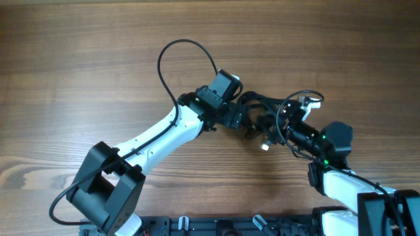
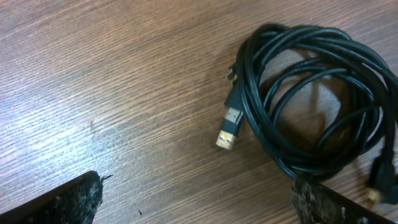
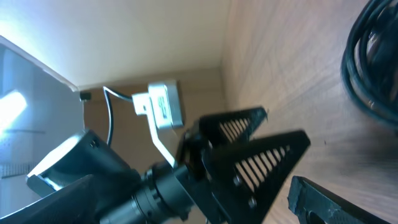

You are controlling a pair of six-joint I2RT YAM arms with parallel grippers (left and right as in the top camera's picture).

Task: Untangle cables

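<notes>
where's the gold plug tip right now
In the left wrist view, the gold plug tip lies on the table, just left of the coiled cables.

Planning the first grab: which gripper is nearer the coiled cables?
Left. The left gripper sits right at the cables, one finger beside the coil's edge; the right gripper appears slightly farther off on the opposite side.

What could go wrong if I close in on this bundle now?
Likely risks: The cables lie in tight overlapping loops, so the open left gripper may pinch several strands together and tighten the tangle. The right gripper sits very close to the left one over the same bundle, so they could collide. The loose plug tip might also snag.
</notes>
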